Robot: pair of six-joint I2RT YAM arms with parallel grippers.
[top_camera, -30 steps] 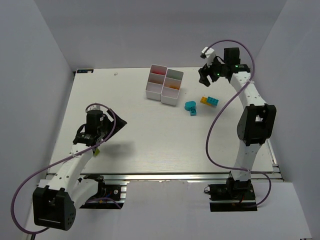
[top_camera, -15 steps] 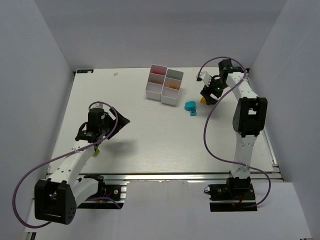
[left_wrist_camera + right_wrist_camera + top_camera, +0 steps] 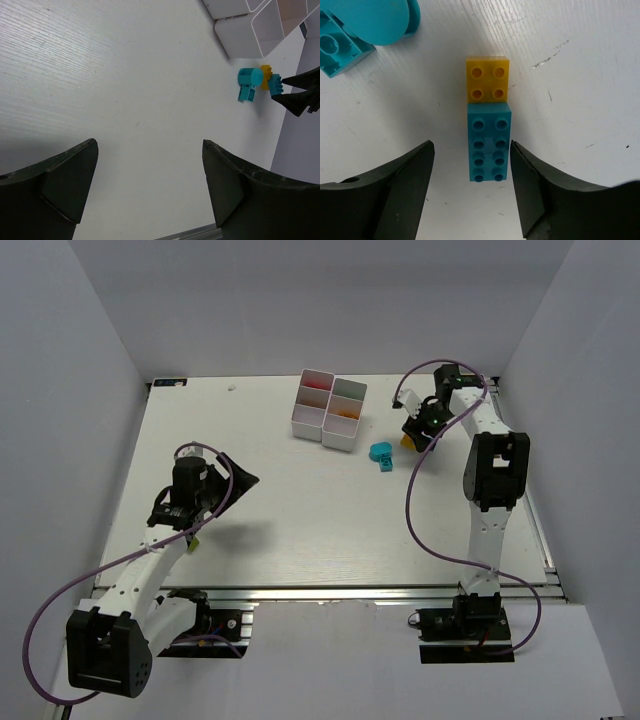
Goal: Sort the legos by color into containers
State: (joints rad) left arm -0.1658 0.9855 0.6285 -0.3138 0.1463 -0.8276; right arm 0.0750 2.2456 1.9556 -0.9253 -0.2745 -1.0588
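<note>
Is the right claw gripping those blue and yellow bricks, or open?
Open. The right gripper straddles the blue and yellow bricks, with bare table showing between them and one finger.

Both arms are the same build. The left arm [image 3: 140,575] and the right arm [image 3: 487,550] have white link shells with chunky black joint housings, and the blocks down at the bases are black too. Each one has a long purple cable [image 3: 408,505] hanging off it in big loose loops. The left gripper [image 3: 149,143] and the right gripper [image 3: 471,145] have matte black wedge-shaped fingers with rounded tips. One right finger has a small round hole in it.
</note>
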